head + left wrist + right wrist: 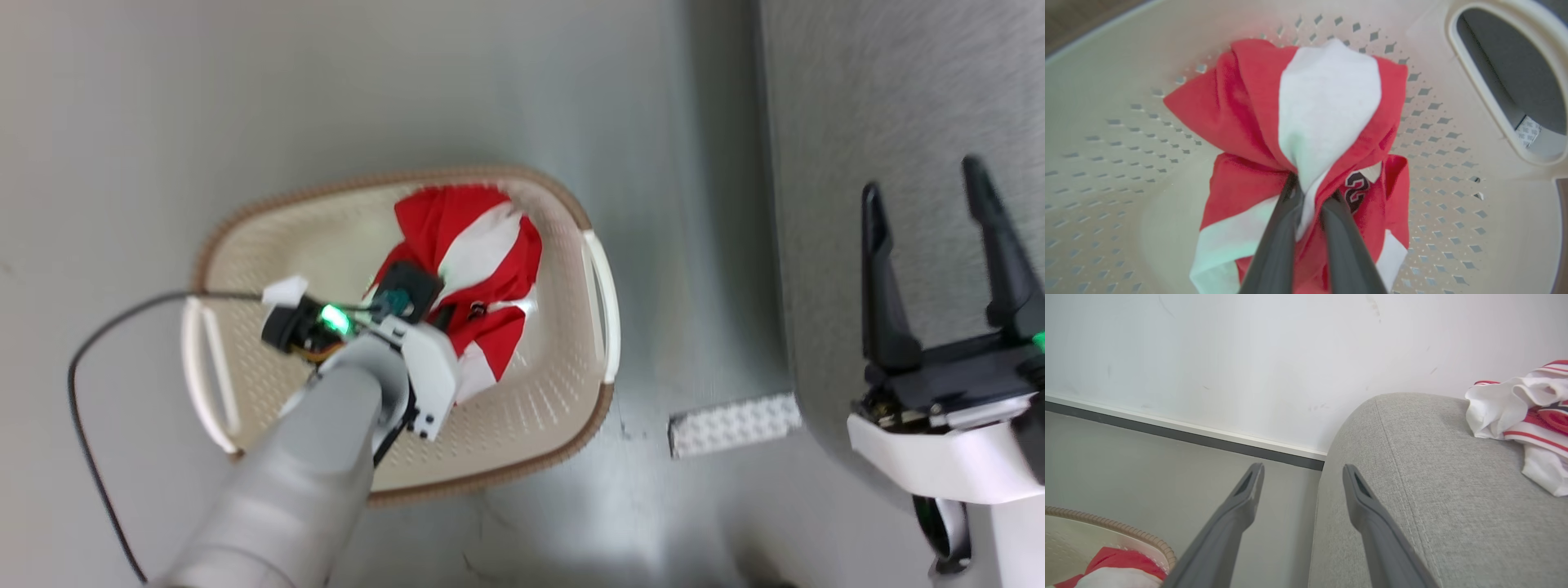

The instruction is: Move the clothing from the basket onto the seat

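Left gripper pinches red garment; right gripper gapes empty.
Thin fold between the fingertips may slip when lifted.

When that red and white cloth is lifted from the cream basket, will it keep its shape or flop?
Probably flop: the red and white fabric garment bunches into folds where the left end effector pinches it. Thin cloth, so likely light. Loose ends may drag on the perforated cream plastic basket.
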Available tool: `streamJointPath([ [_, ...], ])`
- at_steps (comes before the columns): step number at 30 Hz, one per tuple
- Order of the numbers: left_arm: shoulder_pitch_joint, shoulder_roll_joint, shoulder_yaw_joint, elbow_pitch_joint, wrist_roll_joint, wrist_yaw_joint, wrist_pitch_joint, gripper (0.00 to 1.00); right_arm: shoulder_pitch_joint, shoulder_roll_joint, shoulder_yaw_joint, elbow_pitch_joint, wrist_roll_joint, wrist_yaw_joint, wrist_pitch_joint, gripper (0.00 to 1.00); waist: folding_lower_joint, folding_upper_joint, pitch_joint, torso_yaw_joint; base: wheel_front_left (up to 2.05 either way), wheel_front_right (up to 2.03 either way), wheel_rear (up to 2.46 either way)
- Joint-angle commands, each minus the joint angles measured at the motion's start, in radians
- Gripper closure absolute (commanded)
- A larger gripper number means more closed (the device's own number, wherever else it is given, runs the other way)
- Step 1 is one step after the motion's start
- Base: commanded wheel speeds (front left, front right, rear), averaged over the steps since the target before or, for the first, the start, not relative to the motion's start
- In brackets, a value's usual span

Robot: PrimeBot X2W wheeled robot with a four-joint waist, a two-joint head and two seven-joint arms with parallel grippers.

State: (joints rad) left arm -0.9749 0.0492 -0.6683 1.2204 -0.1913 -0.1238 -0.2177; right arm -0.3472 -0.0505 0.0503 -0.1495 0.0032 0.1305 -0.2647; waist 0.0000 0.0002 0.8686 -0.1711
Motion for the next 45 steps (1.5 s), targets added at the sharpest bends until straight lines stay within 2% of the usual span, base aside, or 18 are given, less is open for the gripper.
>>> streamJointPath([
  [1, 0.022, 0.004, 0.004, -0.002, -0.009, 0.003, -0.010, 1.00, 0.017, 0.000, -0.004, 0.011, 0.007, 0.000, 0.001, 0.00, 0.0000, -0.0002, -0.107, 0.033, 0.00, 0.00, 0.00],
  [7, 0.158, 0.003, 0.037, -0.069, -0.090, 0.024, -0.041, 1.00, 0.091, -0.003, -0.024, 0.087, 0.010, 0.000, 0.001, 0.00, 0.0000, -0.0002, -0.316, 0.066, 0.00, 0.00, 0.00],
  [15, 0.374, 0.008, 0.116, -0.219, -0.185, 0.073, -0.046, 1.00, 0.220, -0.005, -0.046, 0.156, 0.014, 0.000, 0.001, 0.00, 0.0000, -0.0002, -0.551, 0.099, 0.00, 0.00, 0.00],
  [26, 0.637, 0.079, 0.219, -0.498, -0.188, 0.158, -0.047, 1.00, 0.380, -0.013, -0.059, 0.227, 0.023, 0.000, 0.001, 0.00, 0.0000, -0.0002, -0.790, 0.127, 0.00, 0.00, 0.00],
  [33, 0.758, 0.124, 0.271, -0.663, -0.171, 0.207, -0.047, 1.00, 0.447, -0.028, -0.062, 0.262, 0.026, 0.000, 0.001, 0.00, 0.0000, -0.0002, -0.888, 0.137, 0.00, 0.00, 0.00],
  [45, 0.888, 0.178, 0.335, -0.860, -0.146, 0.239, -0.047, 1.00, 0.479, -0.025, -0.060, 0.300, 0.044, 0.000, 0.001, 0.00, 0.0000, -0.0002, -0.952, 0.173, 0.00, 0.00, 0.00],
])
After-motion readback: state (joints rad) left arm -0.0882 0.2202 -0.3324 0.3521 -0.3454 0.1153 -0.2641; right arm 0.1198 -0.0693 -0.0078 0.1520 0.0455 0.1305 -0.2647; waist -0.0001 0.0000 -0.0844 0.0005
